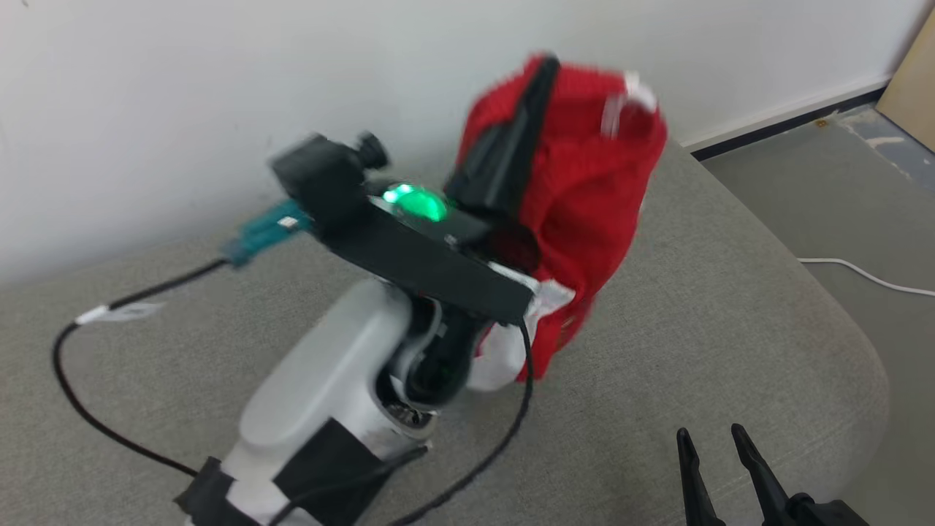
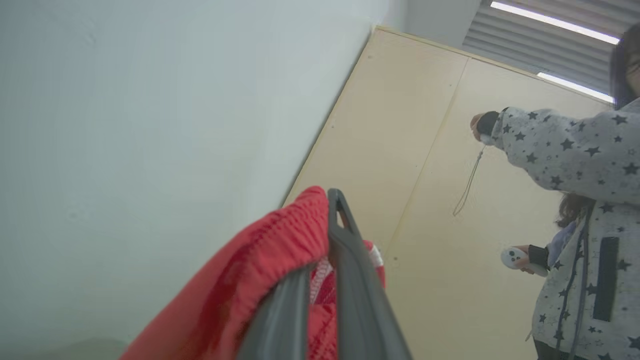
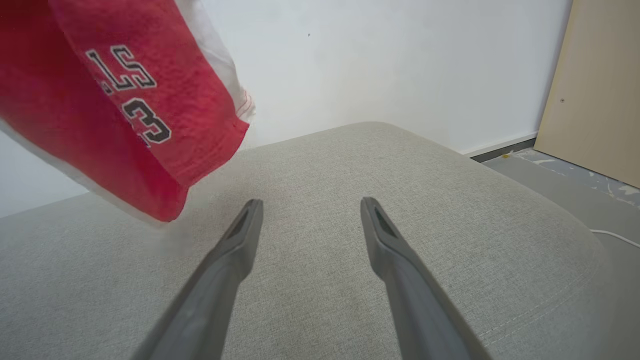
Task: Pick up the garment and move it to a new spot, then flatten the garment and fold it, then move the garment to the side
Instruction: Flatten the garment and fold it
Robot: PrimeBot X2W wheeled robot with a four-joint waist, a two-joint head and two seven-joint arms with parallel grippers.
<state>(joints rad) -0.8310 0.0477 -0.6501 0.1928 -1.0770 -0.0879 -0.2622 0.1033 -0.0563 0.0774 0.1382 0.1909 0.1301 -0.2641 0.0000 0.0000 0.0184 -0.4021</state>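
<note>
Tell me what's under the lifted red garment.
Grey cushion lies under the red garment, which the left gripper holds up. The patch right behind its hanging folds is covered.

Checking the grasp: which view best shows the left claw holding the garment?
Left wrist view: the left claw is shut, red garment pinched between its fingers. Head view shows this blurred; right wrist view, the garment's dangling printed hem.
</note>
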